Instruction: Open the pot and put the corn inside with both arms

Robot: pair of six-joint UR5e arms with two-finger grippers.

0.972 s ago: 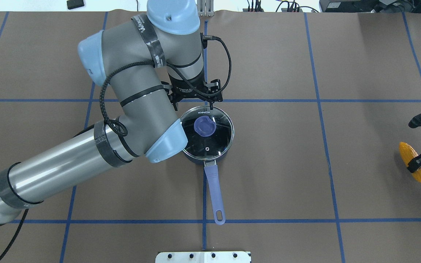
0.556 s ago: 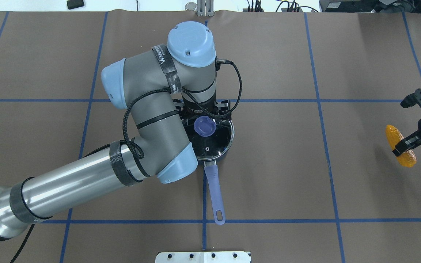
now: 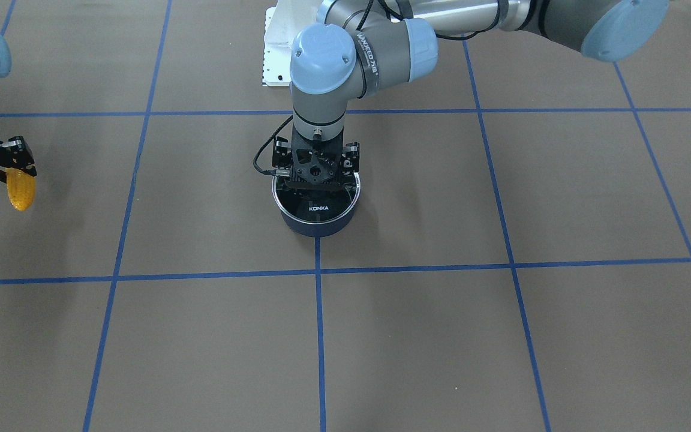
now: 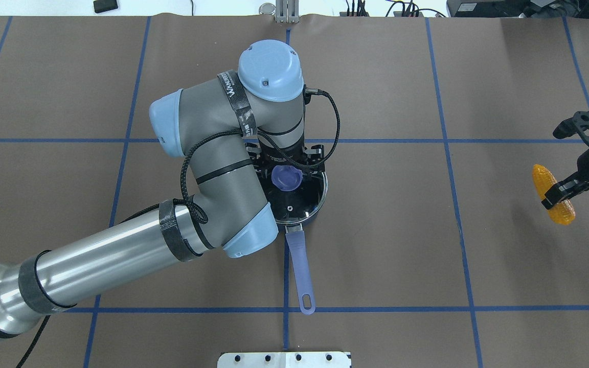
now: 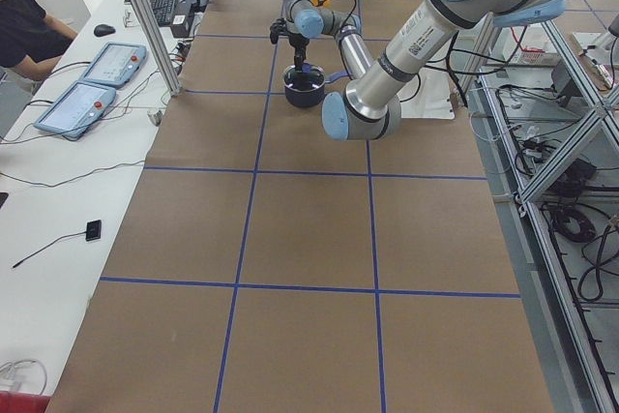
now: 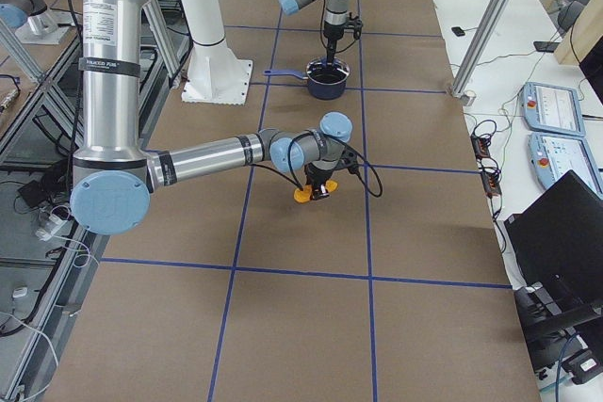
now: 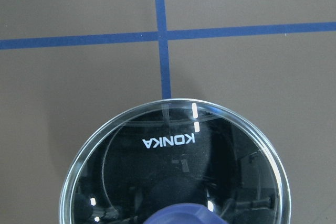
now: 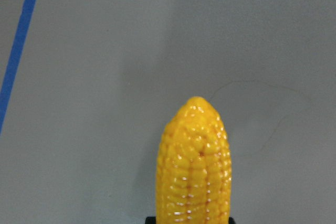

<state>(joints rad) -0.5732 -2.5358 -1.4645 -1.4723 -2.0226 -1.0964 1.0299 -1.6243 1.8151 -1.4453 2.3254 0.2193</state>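
Left pincer (image 4: 288, 162) has dropped over the lid's knob (image 4: 287, 177), jaws spread wide. Right pincer (image 4: 560, 190) has carried the corn (image 4: 542, 176), clamped crosswise, inward above the bench (image 4: 427, 245).

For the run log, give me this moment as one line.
lid: on pot | left end effector: open, above knob | right end effector: shut on corn, far from pot

1. The left arm (image 4: 218, 168) is showing matte grey tubing, light blue joint caps and a polished silver section at lower left.
2. A black braided cable (image 4: 182, 176) is looping along it, under black straps (image 4: 238, 107) with white lettering.
3. Small screws are dotting the top cap (image 4: 270, 69).
4. The right arm (image 6: 198, 159) is showing matching grey, silver and blue.
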